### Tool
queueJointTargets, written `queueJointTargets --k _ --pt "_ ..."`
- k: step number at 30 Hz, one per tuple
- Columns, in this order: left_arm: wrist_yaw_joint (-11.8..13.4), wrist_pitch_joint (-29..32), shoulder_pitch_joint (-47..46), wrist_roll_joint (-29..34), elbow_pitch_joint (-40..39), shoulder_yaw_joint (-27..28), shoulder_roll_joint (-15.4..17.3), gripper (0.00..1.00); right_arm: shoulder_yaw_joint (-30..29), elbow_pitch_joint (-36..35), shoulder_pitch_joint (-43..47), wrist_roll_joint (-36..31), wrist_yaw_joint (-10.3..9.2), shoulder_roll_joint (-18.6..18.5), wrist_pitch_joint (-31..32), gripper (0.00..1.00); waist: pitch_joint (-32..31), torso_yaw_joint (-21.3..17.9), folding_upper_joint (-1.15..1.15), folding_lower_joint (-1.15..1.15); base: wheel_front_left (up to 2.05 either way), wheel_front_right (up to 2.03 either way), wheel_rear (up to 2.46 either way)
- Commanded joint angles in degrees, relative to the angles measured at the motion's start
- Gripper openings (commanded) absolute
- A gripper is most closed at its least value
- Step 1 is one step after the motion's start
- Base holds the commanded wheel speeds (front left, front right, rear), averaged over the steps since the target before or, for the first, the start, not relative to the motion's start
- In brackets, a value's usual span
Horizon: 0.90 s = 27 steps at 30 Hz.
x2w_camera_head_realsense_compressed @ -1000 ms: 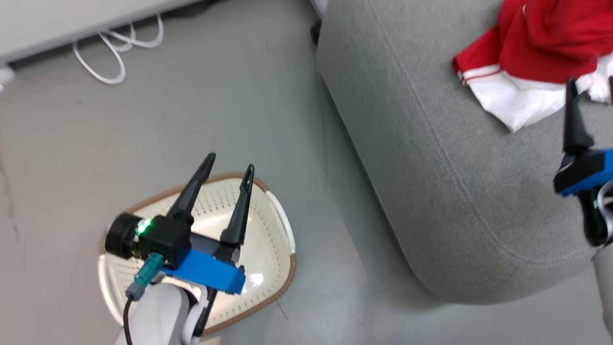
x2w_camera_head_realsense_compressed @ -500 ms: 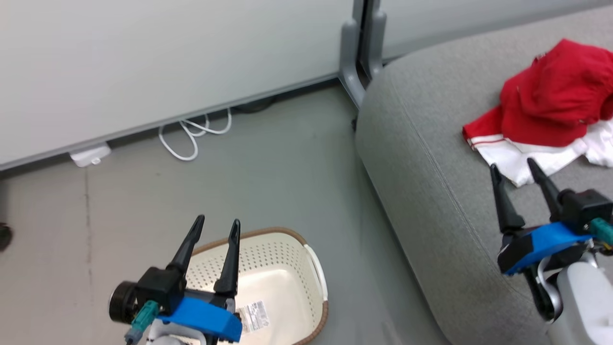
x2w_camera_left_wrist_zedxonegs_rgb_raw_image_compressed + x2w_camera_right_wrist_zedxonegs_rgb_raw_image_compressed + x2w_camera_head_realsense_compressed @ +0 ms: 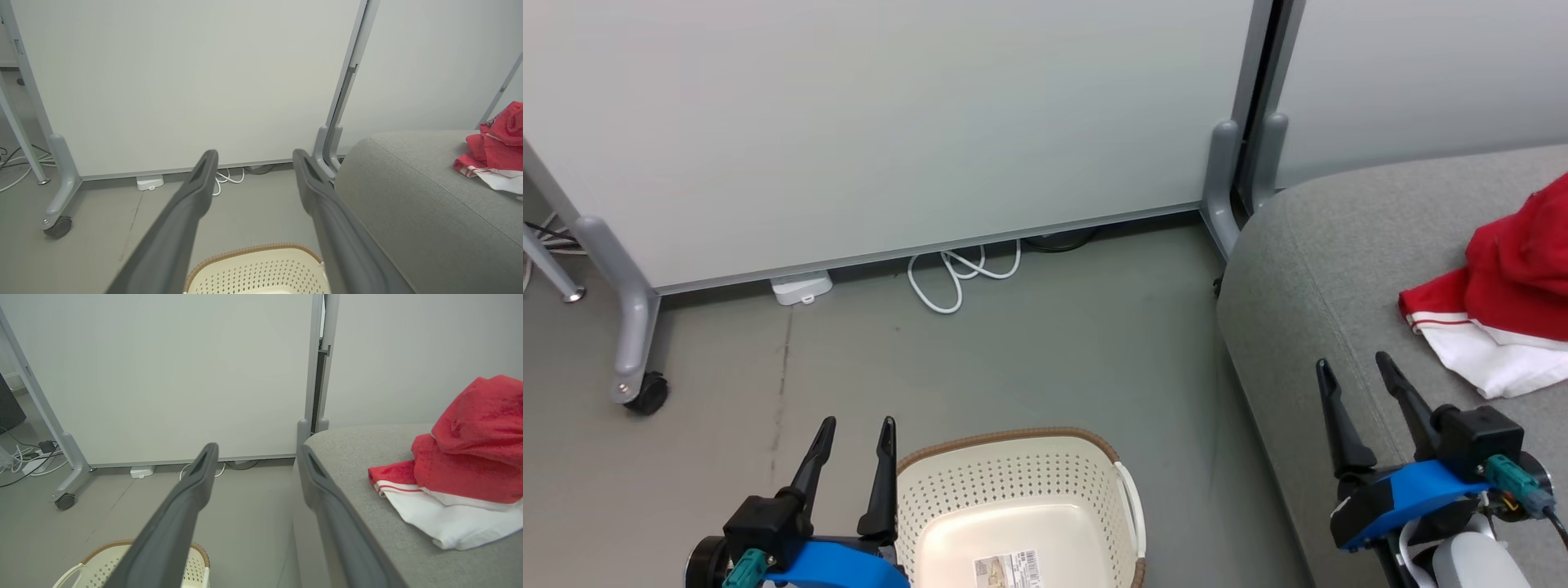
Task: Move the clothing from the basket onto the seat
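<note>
The red and white clothing (image 3: 1503,318) lies bunched on the grey seat (image 3: 1323,269) at the right; the right wrist view has the clothing (image 3: 470,465) on the seat (image 3: 359,449). The cream basket (image 3: 1013,506) with a brown rim stands on the floor at the bottom centre, with just a label on its bottom. My left gripper (image 3: 856,426) is open, just left of the basket. My right gripper (image 3: 1354,366) is open above the seat's front edge, left of the clothing. Nothing is between either pair of fingers.
A white partition wall (image 3: 890,122) on grey feet with a castor (image 3: 645,396) runs along the back. A white cable (image 3: 956,273) and a small white box (image 3: 800,287) lie at its base. Grey floor (image 3: 1013,359) lies between the basket and the wall.
The head camera has tilted up, so the wall has come into view and the basket and seat sit lower. Both grippers now show low in the picture, still open.
</note>
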Motion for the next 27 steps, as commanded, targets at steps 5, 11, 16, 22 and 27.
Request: queueJointTargets --k 5,11,16,22,27 --pt "-0.44 -0.26 0.50 0.24 0.90 1.88 -0.22 1.00 0.29 -0.93 2.68 -1.21 0.01 1.81 0.41 1.00 -1.42 2.87 0.00 0.01 0.00 0.00 0.00" --pt "-0.32 -0.26 0.05 0.35 2.14 4.12 -0.31 1.00 0.24 -1.00 4.28 -1.67 0.01 3.40 0.24 1.00 -2.00 4.24 0.00 0.01 0.00 0.00 0.00" --pt "-0.33 -0.26 0.23 0.21 2.55 5.53 -0.10 1.00 0.60 -1.16 4.96 -1.84 0.01 4.07 0.63 1.00 -2.31 4.78 0.00 0.01 0.00 0.00 0.00" --pt "-0.33 -0.26 0.81 0.00 2.86 6.51 -0.11 1.00 0.17 -2.09 5.39 -2.09 0.01 4.44 1.53 1.00 -2.54 5.09 0.00 0.01 0.00 0.00 0.00" --pt "-0.34 -0.26 0.97 -0.35 3.20 6.12 -0.18 1.00 -0.24 -2.82 5.83 -2.46 0.01 4.60 2.04 1.00 -2.59 5.21 0.00 0.01 0.00 0.00 0.00"
